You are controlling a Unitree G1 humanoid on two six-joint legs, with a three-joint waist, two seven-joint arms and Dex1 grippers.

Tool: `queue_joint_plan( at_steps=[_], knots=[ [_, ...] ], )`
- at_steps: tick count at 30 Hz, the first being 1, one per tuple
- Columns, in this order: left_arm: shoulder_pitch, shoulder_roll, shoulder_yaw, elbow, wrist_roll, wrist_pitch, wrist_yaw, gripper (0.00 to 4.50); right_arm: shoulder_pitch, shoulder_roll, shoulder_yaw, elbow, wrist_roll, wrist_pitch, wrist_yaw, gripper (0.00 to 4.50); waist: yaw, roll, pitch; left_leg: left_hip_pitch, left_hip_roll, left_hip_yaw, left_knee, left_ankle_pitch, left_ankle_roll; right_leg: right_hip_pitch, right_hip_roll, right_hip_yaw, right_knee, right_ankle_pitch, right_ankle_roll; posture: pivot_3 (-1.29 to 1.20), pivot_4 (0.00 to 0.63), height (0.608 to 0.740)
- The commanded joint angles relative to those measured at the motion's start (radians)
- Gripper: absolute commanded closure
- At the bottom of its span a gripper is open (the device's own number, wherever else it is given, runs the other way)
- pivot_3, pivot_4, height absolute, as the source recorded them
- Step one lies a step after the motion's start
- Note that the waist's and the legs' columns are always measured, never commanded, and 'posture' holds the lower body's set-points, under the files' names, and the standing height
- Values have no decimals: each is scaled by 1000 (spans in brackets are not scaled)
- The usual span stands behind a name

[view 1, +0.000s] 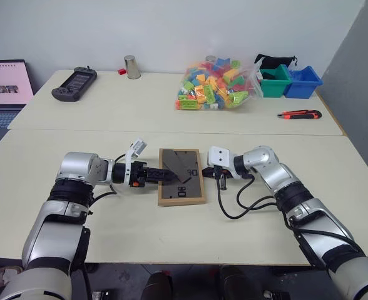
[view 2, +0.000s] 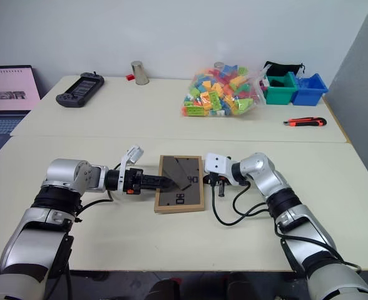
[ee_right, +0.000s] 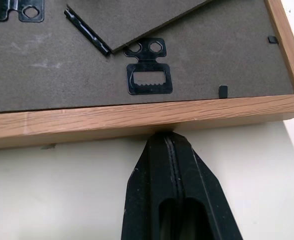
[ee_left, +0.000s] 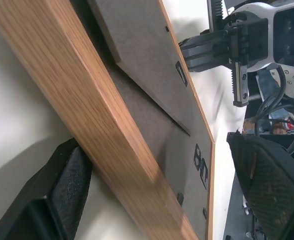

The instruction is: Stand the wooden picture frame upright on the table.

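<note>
Wood, pale and grained, edges the frame (view 1: pixel 181 177), which lies back-up on the cream surface (view 1: pixel 171 237). In the head views both hands flank it: the left hand (view 1: pixel 165 177) reaches over its left rail onto the dark back panel, and the right hand (view 1: pixel 216 176) sits at its right rail. A clear bag of coloured blocks (view 1: pixel 216 84) and a black console (view 1: pixel 74 83) stand well beyond the frame, out of the way.

From the left wrist, the left hand's fingers (ee_left: pixel 62 195) stand wide apart, one ribbed pad under the frame's oak rail (ee_left: pixel 87 115) and the other over the matte fibreboard back. That looks like a straddle set up to pinch the rail and tip the frame up. The stand flap (ee_left: pixel 137 55) is slightly raised off the panel.

From the right wrist, the right hand (ee_right: pixel 174 145) has its fingers pressed together into a blunt black wedge, tip touching the frame's outer edge. It probably serves as a stop, so the frame cannot slide away from the left hand. A toothed metal hanger (ee_right: pixel 148 77) sits just inside that rail.
</note>
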Motion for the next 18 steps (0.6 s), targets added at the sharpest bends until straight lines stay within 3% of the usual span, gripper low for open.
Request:
queue_joint_plan(
  at_steps=[1,16,18],
  knots=[
    [3,-26,-6,-17,-17,17,-11,104,-24,20,-11,-22,10,-16,-2,4500,0,0,0,0,0,0,0,0,0,0,0,0,0,0,0,0,150,740],
    [46,7,35,-154,-97,97,-33,104,-12,12,-27,-4,13,-8,-14,4500,-14,0,0,0,0,0,-1,0,0,-1,0,0,0,0,0,0,150,740],
    [48,9,38,-155,-99,93,-27,445,-12,12,-27,-2,12,-9,-16,4500,-15,0,0,0,0,0,-1,0,0,-1,0,0,0,0,0,0,150,740]
  ],
)
